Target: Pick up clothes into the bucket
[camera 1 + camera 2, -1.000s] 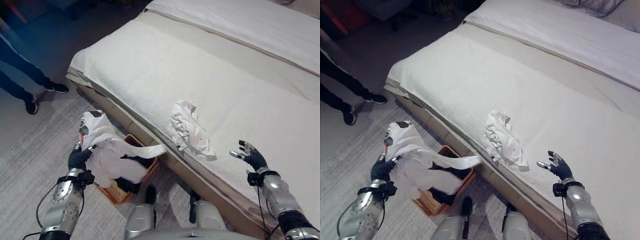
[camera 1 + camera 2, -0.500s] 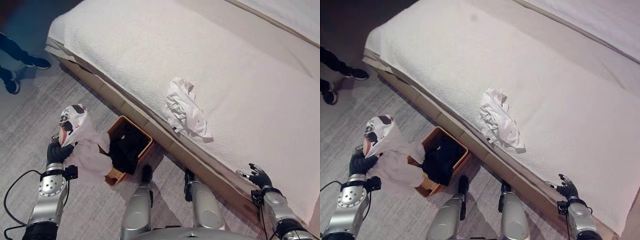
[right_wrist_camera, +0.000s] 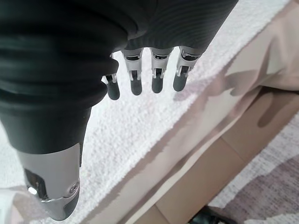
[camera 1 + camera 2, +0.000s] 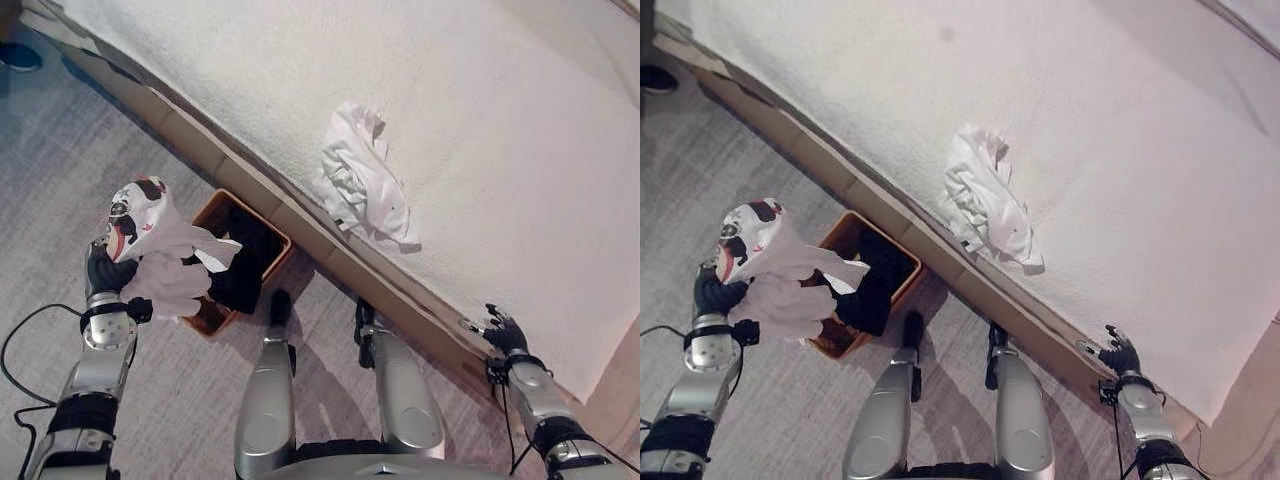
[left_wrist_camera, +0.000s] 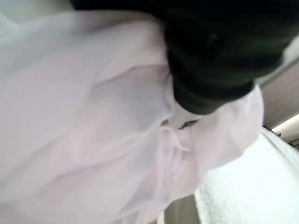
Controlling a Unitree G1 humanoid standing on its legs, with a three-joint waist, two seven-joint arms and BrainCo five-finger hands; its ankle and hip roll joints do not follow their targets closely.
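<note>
Now the white printed garment [image 4: 160, 255] hangs bunched from the left hand [image 4: 100, 272], fingers clenched round it, lowered to the basket [image 4: 262, 232] rim since a second ago; release looks imminent. Right hand [image 4: 503, 332], fingers relaxed, hovers at the bed [image 4: 480, 120] edge; another white garment [image 4: 362, 180] waits there.

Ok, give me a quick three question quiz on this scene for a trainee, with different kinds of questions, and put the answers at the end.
1. True or false: the left hand holds a white garment beside the basket.
2. Where does the other white garment lie? A) on the floor B) on the bed C) in the basket
3. Fill in: the right hand, with straight fingers, is by the bed's ____.

Key: 1 true; 2 B; 3 edge
</note>
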